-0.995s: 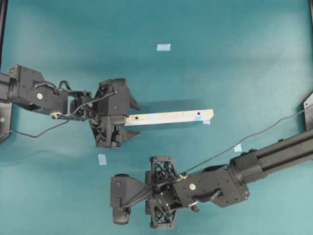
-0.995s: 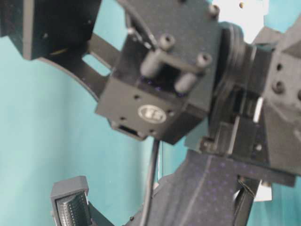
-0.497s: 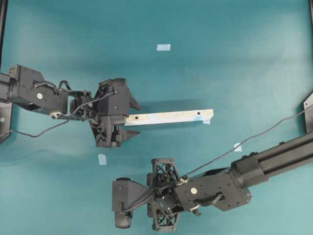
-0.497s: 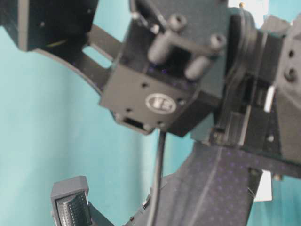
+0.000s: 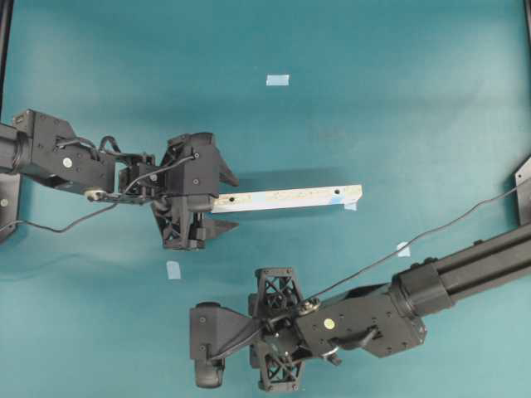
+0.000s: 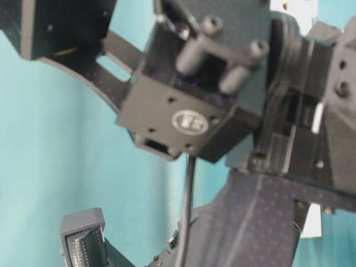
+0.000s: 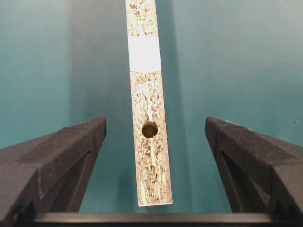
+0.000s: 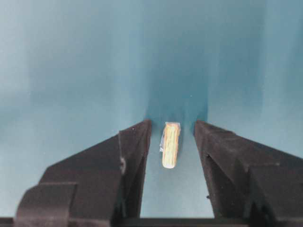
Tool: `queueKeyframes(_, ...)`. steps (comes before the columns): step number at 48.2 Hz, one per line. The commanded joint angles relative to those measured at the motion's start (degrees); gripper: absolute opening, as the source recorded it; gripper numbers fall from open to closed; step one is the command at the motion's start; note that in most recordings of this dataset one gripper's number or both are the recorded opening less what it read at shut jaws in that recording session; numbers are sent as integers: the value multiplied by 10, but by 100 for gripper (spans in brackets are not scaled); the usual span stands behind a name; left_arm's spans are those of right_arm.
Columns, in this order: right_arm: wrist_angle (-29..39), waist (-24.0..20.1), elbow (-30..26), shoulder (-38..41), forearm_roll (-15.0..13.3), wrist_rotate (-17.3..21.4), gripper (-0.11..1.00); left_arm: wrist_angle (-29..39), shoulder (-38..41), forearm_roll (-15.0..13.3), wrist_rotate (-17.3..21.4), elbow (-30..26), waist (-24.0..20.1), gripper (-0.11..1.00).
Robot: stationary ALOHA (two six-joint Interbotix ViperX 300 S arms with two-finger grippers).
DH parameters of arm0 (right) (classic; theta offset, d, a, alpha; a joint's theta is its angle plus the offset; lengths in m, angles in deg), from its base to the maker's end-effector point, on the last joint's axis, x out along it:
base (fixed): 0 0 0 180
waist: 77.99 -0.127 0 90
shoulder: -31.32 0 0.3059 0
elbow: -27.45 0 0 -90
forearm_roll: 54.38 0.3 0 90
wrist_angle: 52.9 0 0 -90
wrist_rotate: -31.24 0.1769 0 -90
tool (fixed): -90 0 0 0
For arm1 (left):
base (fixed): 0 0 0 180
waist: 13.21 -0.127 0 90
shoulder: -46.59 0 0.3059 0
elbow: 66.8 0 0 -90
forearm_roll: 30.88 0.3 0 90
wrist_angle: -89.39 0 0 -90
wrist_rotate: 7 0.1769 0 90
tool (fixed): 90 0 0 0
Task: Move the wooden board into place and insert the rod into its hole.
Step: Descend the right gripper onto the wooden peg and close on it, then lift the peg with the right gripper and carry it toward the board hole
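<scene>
The wooden board point(image 5: 286, 198) lies flat across the mat's middle, speckled edge up. In the left wrist view the board point(image 7: 150, 170) ends between my fingers, with the hole point(image 7: 150, 129) near that end and a pale tape patch point(image 7: 144, 53) beyond it. My left gripper point(image 5: 222, 200) point(image 7: 155, 124) is open wide around this end, clear of it on both sides. The rod point(image 8: 171, 144) lies on the mat between the jaws of my right gripper point(image 8: 173, 124), which is open with a gap on each side. From overhead the right gripper point(image 5: 206, 352) hides the rod.
Pale-blue tape squares sit on the mat at the back point(image 5: 278, 80), front left point(image 5: 173, 269) and right point(image 5: 403, 249), and one under the board's far end point(image 5: 350, 206). The right arm point(image 6: 233, 83) fills the table-level view, with one ribbed finger pad point(image 6: 83, 247) low on the left.
The right arm shifted slightly down and to the right over the rod a second ago, then held still. The left arm and the board have not moved.
</scene>
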Motion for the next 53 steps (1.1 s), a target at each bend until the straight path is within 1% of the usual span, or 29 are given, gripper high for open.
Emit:
queueKeyframes(1, -7, -4, -13, -11, -4, -2, 46, -3, -16, -1, -6, -7, 4, 91)
queueKeyframes(12, -8, -4, -13, -11, -5, -2, 46, -3, -16, -1, -7, -6, 6, 91)
queueKeyframes(24, -17, -4, -14, -11, -16, -3, 45, -3, -16, -2, -7, -6, 6, 91)
queueKeyframes(36, -17, -4, -14, -11, -18, -2, 44, -3, -16, -1, -7, -4, 6, 91)
queueKeyframes(40, -15, -4, -13, -11, -17, -1, 38, -3, -16, -1, -7, -4, 5, 91)
queueKeyframes(46, -14, -4, -14, -11, -17, -1, 17, -3, -16, -1, -7, -4, 6, 91)
queueKeyframes(48, -14, -4, -14, -11, -17, -1, 12, -4, -16, -1, -7, -4, 6, 91)
queueKeyframes(50, -14, -4, -14, -11, -18, -1, 10, -3, -16, -1, -7, -4, 6, 91)
queueKeyframes(53, -13, -4, -13, -11, -17, -2, 10, -3, -16, -1, -7, -4, 5, 91)
